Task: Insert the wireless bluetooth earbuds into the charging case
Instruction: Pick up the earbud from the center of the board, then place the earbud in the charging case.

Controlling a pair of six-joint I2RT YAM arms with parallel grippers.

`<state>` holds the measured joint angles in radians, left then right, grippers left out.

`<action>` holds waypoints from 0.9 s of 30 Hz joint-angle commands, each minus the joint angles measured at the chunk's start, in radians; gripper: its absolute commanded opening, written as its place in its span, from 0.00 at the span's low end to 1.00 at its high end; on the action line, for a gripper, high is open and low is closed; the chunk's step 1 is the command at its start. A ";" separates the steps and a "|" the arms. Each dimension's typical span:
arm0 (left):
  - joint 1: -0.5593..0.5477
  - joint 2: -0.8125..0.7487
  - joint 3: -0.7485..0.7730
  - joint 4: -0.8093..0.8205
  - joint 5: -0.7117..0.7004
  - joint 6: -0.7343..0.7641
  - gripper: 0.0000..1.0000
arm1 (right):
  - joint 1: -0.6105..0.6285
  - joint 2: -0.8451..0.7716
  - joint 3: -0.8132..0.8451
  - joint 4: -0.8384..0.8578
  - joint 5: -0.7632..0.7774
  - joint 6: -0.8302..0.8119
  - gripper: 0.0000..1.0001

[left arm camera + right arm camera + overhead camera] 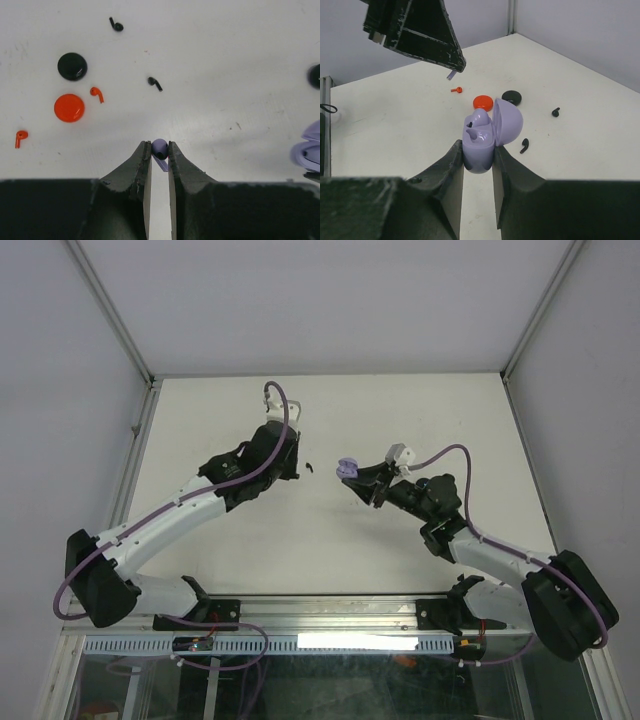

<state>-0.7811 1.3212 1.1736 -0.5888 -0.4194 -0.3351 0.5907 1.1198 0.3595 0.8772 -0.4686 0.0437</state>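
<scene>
Above the worktop [330,540]: transfer step
Aloft, the left claw [159,144] pinches a pale purple earbud [159,148]; the right claw [478,148] clamps the open purple charging case [481,134]. Next, likely: align the bud's stem with a free socket.

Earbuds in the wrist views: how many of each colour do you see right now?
Black earbuds: 2
Red earbuds: 2
Pale purple earbuds: 2 (one in the left gripper, one in the open purple case)
Total: 6
</scene>
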 commanded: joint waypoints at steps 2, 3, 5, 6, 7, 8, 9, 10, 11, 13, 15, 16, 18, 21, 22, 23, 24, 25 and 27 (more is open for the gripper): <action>-0.065 -0.091 0.014 0.161 -0.066 0.020 0.10 | 0.014 0.011 0.051 0.125 0.064 -0.005 0.03; -0.079 -0.103 0.002 0.196 -0.065 0.031 0.10 | 0.016 0.015 0.052 0.133 0.068 -0.005 0.03; -0.103 -0.137 -0.033 0.266 -0.062 0.046 0.10 | 0.018 0.027 0.053 0.157 0.079 -0.006 0.03; -0.114 -0.150 -0.046 0.300 -0.058 0.050 0.10 | 0.019 0.035 0.053 0.172 0.084 -0.007 0.03; -0.124 -0.162 -0.056 0.327 -0.058 0.054 0.10 | 0.021 0.039 0.052 0.185 0.093 -0.007 0.03; -0.133 -0.170 -0.063 0.352 -0.058 0.057 0.10 | 0.022 0.043 0.053 0.195 0.102 -0.006 0.02; -0.143 -0.176 -0.068 0.372 -0.059 0.061 0.10 | 0.024 0.049 0.054 0.204 0.110 -0.007 0.02; -0.153 -0.179 -0.071 0.390 -0.063 0.065 0.10 | 0.025 0.056 0.059 0.206 0.114 -0.008 0.02; -0.162 -0.180 -0.072 0.406 -0.067 0.070 0.10 | 0.026 0.063 0.062 0.208 0.114 -0.008 0.02; -0.182 -0.174 -0.077 0.439 -0.074 0.085 0.10 | 0.027 0.074 0.063 0.229 0.118 -0.005 0.02; -0.212 -0.168 -0.085 0.473 -0.097 0.103 0.10 | 0.032 0.082 0.064 0.239 0.125 -0.005 0.02; -0.224 -0.164 -0.088 0.489 -0.110 0.116 0.10 | 0.033 0.084 0.066 0.242 0.128 -0.006 0.02; -0.250 -0.157 -0.094 0.525 -0.145 0.148 0.10 | 0.036 0.089 0.073 0.236 0.125 -0.009 0.02; -0.280 -0.147 -0.101 0.574 -0.180 0.190 0.10 | 0.039 0.088 0.077 0.232 0.117 -0.008 0.02; -0.288 -0.146 -0.105 0.593 -0.188 0.204 0.10 | 0.041 0.086 0.078 0.230 0.116 -0.008 0.02; -0.295 -0.140 -0.110 0.615 -0.195 0.218 0.10 | 0.043 0.085 0.079 0.229 0.115 -0.008 0.02; -0.300 -0.134 -0.112 0.631 -0.199 0.236 0.10 | 0.044 0.082 0.080 0.227 0.114 -0.007 0.02; -0.305 -0.126 -0.112 0.642 -0.204 0.247 0.10 | 0.048 0.078 0.081 0.225 0.112 -0.007 0.02; -0.313 -0.108 -0.113 0.661 -0.211 0.264 0.10 | 0.049 0.071 0.085 0.218 0.110 -0.007 0.02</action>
<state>-1.0756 1.1873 1.0641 -0.0582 -0.5793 -0.1547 0.6292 1.2095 0.3981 1.0348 -0.3702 0.0433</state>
